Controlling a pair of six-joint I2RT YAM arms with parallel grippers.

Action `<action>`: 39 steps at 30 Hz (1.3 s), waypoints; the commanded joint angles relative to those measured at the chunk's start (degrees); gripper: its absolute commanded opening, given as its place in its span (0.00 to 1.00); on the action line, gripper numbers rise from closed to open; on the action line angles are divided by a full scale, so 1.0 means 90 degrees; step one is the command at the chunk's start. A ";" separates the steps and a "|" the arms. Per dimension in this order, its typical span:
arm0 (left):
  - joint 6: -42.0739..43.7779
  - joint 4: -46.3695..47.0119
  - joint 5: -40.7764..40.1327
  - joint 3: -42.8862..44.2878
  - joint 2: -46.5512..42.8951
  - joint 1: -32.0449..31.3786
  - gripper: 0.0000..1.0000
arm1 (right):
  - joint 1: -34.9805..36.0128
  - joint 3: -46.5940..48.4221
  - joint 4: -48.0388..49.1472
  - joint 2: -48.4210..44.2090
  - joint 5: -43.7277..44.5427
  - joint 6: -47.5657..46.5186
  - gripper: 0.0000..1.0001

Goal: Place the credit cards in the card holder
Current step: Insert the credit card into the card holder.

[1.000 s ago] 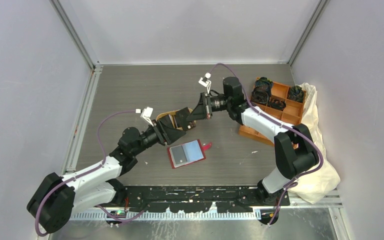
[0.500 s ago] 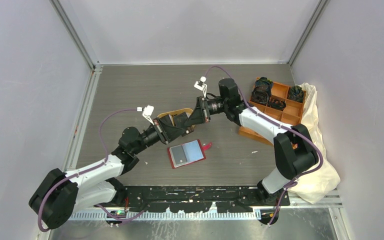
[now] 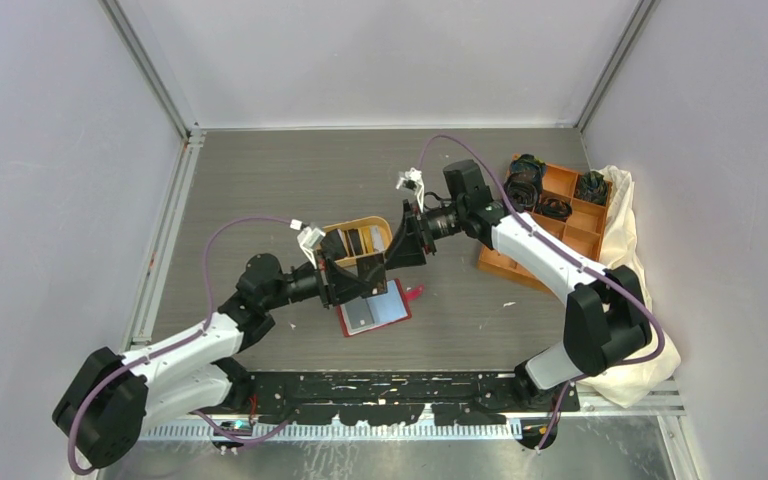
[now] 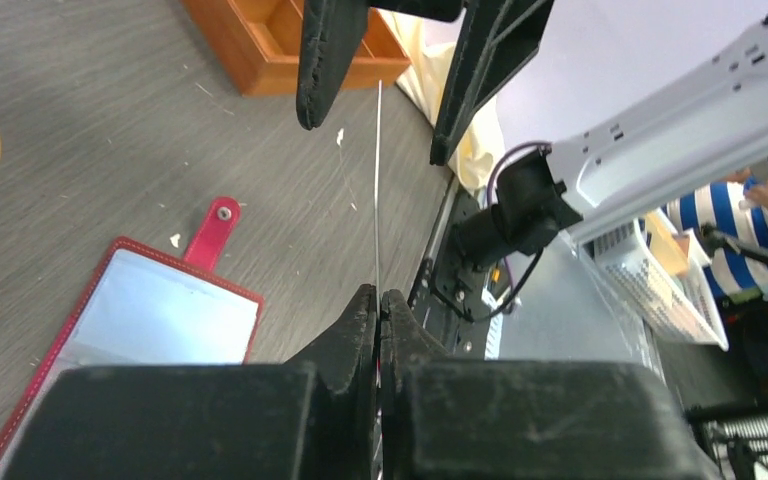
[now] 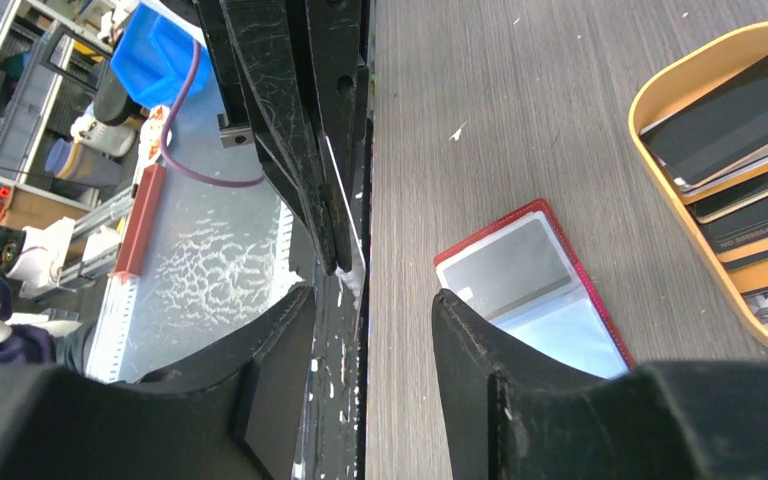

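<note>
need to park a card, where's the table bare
Bare table behind the oval tray, and between the wallet and compartment box. Crowded mid-table: left end effector and right end effector meet between that tray and the wallet.

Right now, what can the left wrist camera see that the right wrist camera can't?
Only the left wrist view shows the red clasp tab and the orange box. Only the right wrist view shows the black cards stacked in the oval tray. Both show the open red wallet and the thin card pinched edge-on in the shut left gripper, with the open right gripper standing apart on either side of it.
</note>
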 commanded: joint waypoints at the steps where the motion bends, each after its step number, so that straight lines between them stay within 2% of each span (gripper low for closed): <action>1: 0.0440 0.0211 0.0745 0.0204 0.0175 -0.0021 0.00 | 0.0019 -0.0067 -0.0080 -0.0144 -0.0279 -0.0484 0.53; 5: 0.0441 0.0321 0.0883 0.0263 0.0400 -0.0041 0.00 | 0.0094 -0.0088 -0.0083 -0.0108 -0.0300 -0.0502 0.51; 11: 0.0450 0.0379 0.0930 0.0297 0.0547 -0.0079 0.00 | 0.0248 -0.0098 -0.0088 -0.0021 -0.0393 -0.0526 0.37; 19: 0.0451 0.0384 0.0894 0.0256 0.0456 -0.0084 0.00 | 0.0440 -0.0055 -0.0225 0.0119 -0.0434 -0.0576 0.27; 21: 0.0451 0.0379 0.0885 0.0247 0.0446 -0.0089 0.00 | 0.0450 -0.0027 -0.0292 0.0113 -0.0454 -0.0639 0.19; 23: 0.0442 0.0356 0.0847 0.0234 0.0422 -0.0082 0.00 | 0.0454 0.0028 -0.0422 0.0113 -0.0463 -0.0690 0.04; 25: 0.0348 0.0181 0.0708 0.0251 0.0365 -0.0090 0.01 | 0.0447 0.0101 -0.0572 0.0095 -0.0361 -0.0740 0.01; 28: 0.0099 -0.0462 0.0121 0.0276 0.0119 -0.0083 0.18 | 0.0440 0.0067 -0.0665 0.0014 -0.0055 -0.0711 0.01; 30: 0.0009 -0.1137 -0.0342 0.0231 -0.0200 -0.0088 0.32 | 0.0387 -0.0023 -0.0608 -0.0050 0.0204 -0.0568 0.01; 32: -0.0060 -0.1984 -0.0918 0.0127 -0.0627 -0.0087 0.41 | 0.0267 -0.0148 -0.0426 -0.0058 0.0531 -0.0262 0.01; 36: -0.0332 -0.3011 -0.1900 -0.0239 -0.1647 -0.0085 0.51 | 0.0026 -0.0516 0.0286 0.0080 0.1104 0.0506 0.01; 39: -0.0626 -0.3373 -0.2333 -0.0527 -0.2246 -0.0083 0.56 | 0.0013 -0.0681 0.0709 0.0374 0.1270 0.0987 0.01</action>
